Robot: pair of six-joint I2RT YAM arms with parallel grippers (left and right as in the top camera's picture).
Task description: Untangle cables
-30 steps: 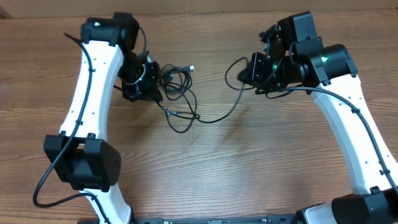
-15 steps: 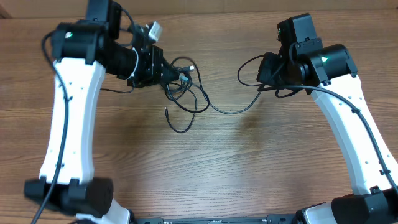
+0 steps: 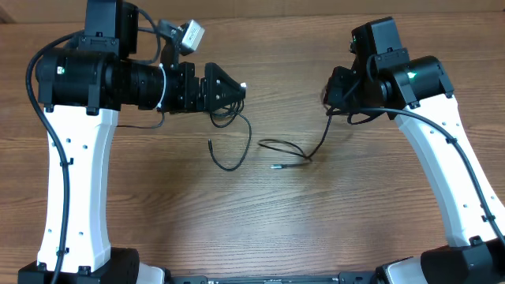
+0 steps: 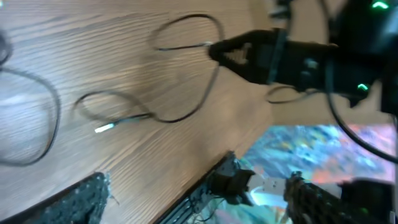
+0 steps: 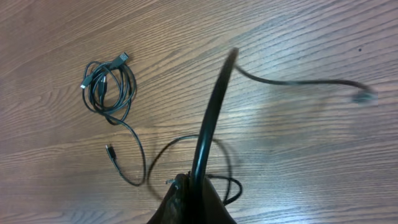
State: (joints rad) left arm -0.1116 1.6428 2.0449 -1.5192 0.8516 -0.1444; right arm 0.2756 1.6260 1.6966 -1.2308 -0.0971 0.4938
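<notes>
The right tool [image 3: 330,93] is clamped on one cable [image 3: 293,150] that trails onto the bench [image 3: 237,213]; the left tool [image 3: 235,88], jaws spread, hovers just beside the small bundle [image 3: 226,113]

Matt wood-grain table [image 3: 260,229] under thin, smooth black plastic-sheathed cables [image 5: 107,87].

The left arm [image 3: 79,158], bent low a second ago, now reaches out level along the far side. The left gripper [image 3: 235,89] has shifted right, and its fingers, closed before, now stand wide apart above the bundle [image 3: 225,114]. The strand [image 3: 296,151] that linked the bundle to the right gripper [image 3: 333,88] has pulled free. It now trails from the right gripper alone, its plug end [image 3: 274,166] lying apart from the bundle.
</notes>
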